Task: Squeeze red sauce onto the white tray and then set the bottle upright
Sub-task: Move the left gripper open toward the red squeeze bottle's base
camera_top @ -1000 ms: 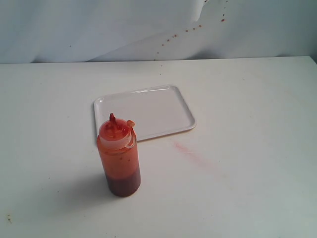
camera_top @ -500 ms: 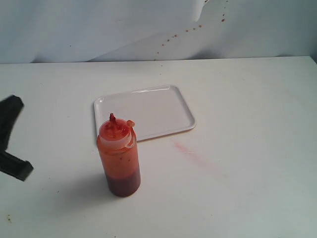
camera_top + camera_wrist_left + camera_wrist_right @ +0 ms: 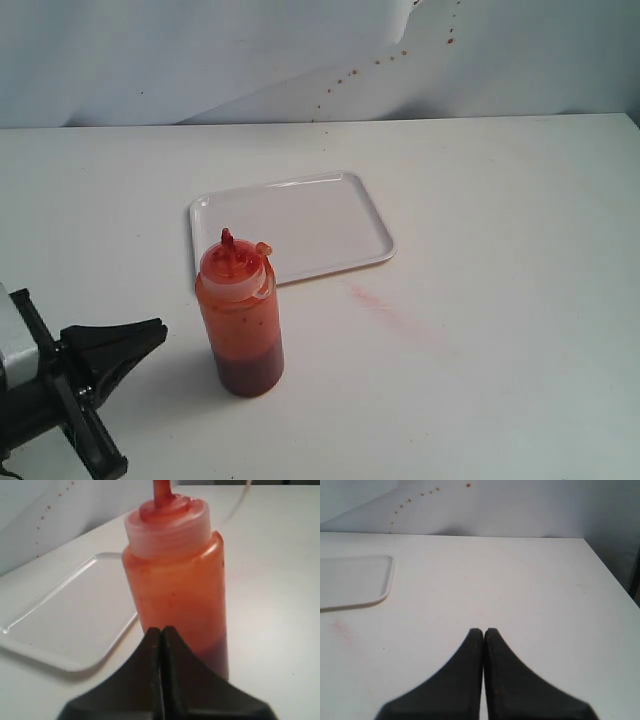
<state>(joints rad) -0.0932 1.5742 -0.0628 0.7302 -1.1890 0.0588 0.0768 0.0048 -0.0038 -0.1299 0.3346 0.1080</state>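
Observation:
The bottle (image 3: pixel 240 318) stands upright on the table just in front of the white tray (image 3: pixel 300 222), its red nozzle pointing up and its small tethered cap hanging at the side. The tray (image 3: pixel 60 615) carries no red sauce that I can see. My left gripper (image 3: pixel 160 328) sits at the lower left of the exterior view, shut and empty, its tip a short way left of the bottle (image 3: pixel 175 580) and aimed at it without touching. My right gripper (image 3: pixel 483 630) is shut and empty over bare table, with a corner of the tray (image 3: pixel 355 580) off to one side; the exterior view does not show this gripper.
A faint pale pink smear (image 3: pixel 375 303) marks the table right of the bottle. Small red splatter dots (image 3: pixel 385 58) speckle the white backdrop behind the table. The table's right edge (image 3: pixel 615 580) runs near the right gripper.
My left arm has come into the exterior view from the left edge and moved toward the bottle, now pointing at it. Bottle and tray have not moved.

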